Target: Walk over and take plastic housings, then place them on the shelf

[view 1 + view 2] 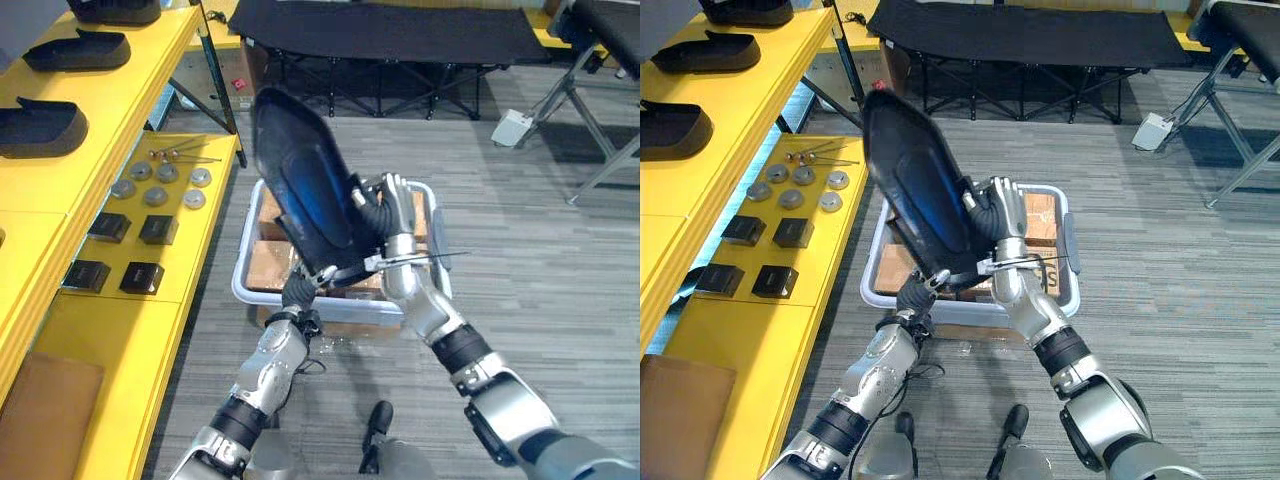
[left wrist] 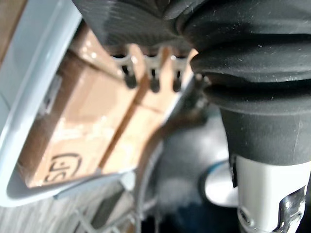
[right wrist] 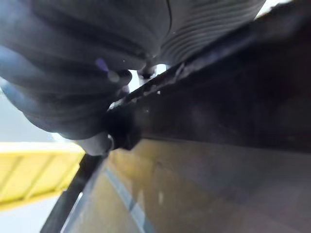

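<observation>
the take is done and the carry is in hand: one long black plastic housing (image 1: 305,180) hangs tilted just above the grey bin (image 1: 243,262), its hollow side up and clear of the rim. the left robot hand (image 1: 298,292), on the robot's side of the bin, has its fingers (image 2: 154,80) spread open at the housing's lower end. the right robot hand (image 1: 385,205) lies against the housing's long edge over the bin's middle; whether it clasps that edge or only braces it i cannot tell. my judgement is that the next move calls for a turn to the robot's left of the bin, toward the yellow shelf (image 1: 140,80). both hands must keep the same spacing so the long shell does not twist. it then has to go down flat in a free stretch of the upper level. counted: one housing in hand; three shelved housings (image 1: 40,125) in a row on the upper level, left of and beyond the bin. the lower level just left of the bin holds six round metal discs (image 1: 155,195), four small black boxes (image 1: 158,229), a few thin pins (image 1: 185,152) too fine to count, and one brown board (image 1: 45,410). inside the bin lie cardboard boxes (image 1: 270,262), their number hidden by the housing.
</observation>
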